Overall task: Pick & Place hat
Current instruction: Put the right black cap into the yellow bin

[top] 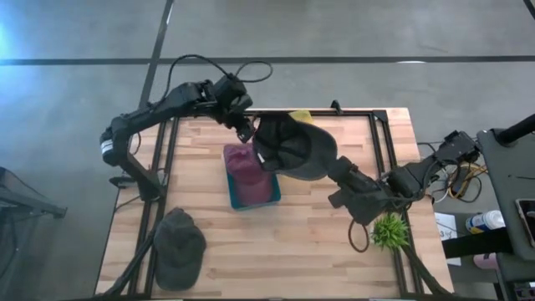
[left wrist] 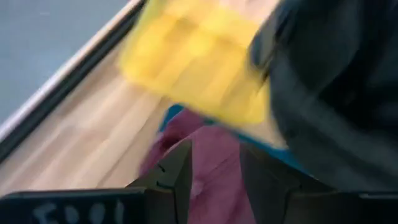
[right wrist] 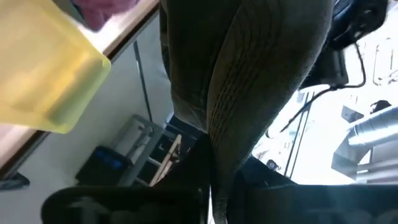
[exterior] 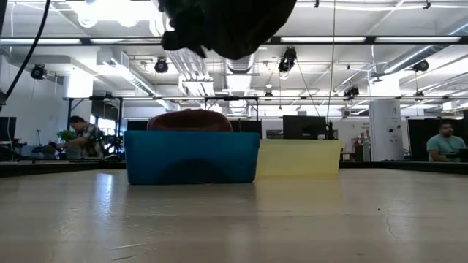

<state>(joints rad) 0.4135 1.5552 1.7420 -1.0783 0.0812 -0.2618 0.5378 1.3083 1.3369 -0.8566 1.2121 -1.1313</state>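
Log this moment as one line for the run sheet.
right gripper: shut on dark cap, lifted above table | left gripper: open over maroon hat in blue bin | yellow bin: behind

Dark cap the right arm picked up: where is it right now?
The dark cap hangs in the right gripper, lifted off the table, just right of the blue bin holding a maroon hat, with the yellow bin behind it.

A dark grey cap [top: 294, 146] hangs lifted above the table, over the blue bin's [top: 236, 194] far edge.
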